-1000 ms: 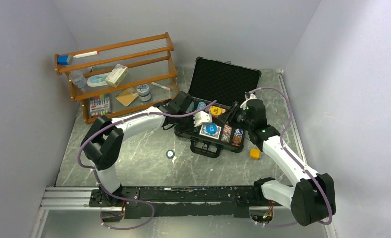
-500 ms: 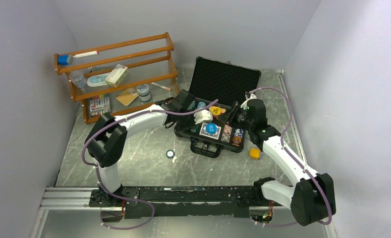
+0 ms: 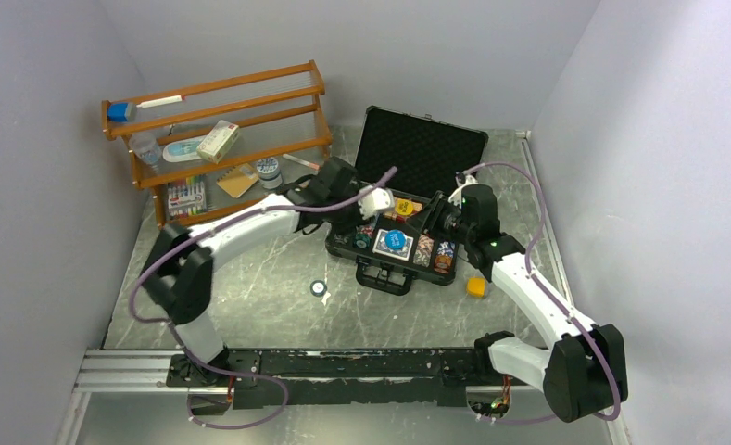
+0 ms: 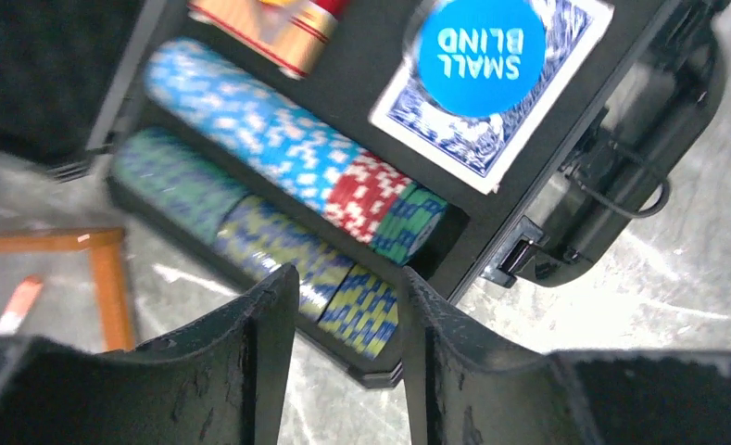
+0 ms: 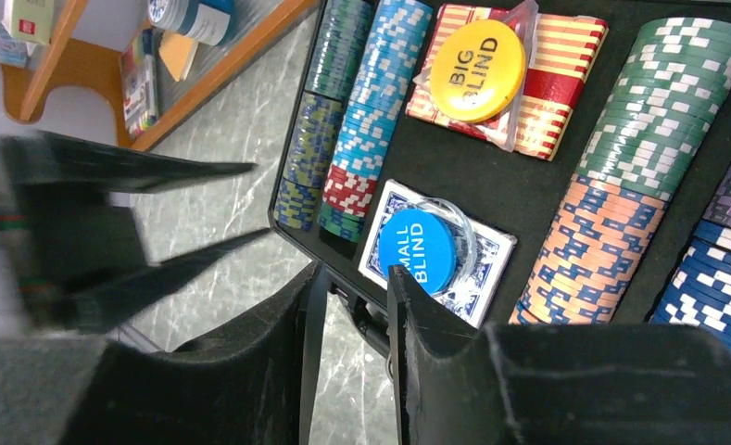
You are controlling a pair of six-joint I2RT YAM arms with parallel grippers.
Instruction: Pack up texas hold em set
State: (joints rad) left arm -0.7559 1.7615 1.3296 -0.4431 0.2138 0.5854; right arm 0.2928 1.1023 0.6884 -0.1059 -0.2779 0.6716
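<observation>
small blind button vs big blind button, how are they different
The small blind button is blue with white lettering; the big blind button is yellow with dark lettering. The small blind button lies on a blue-backed card deck near the handle side of the case; the big blind button lies on a red-and-yellow striped deck nearer the lid. Both are round and lie face up in the case.

Bright, even overhead light; only faint shadows on the surface (image 3: 259, 311). Top view sharp, except left arm, blurred. Left wrist view blurred, esp. chips (image 4: 241, 125) at left. Right wrist view crisp, except left claw (image 5: 255, 199), smeared.
</observation>
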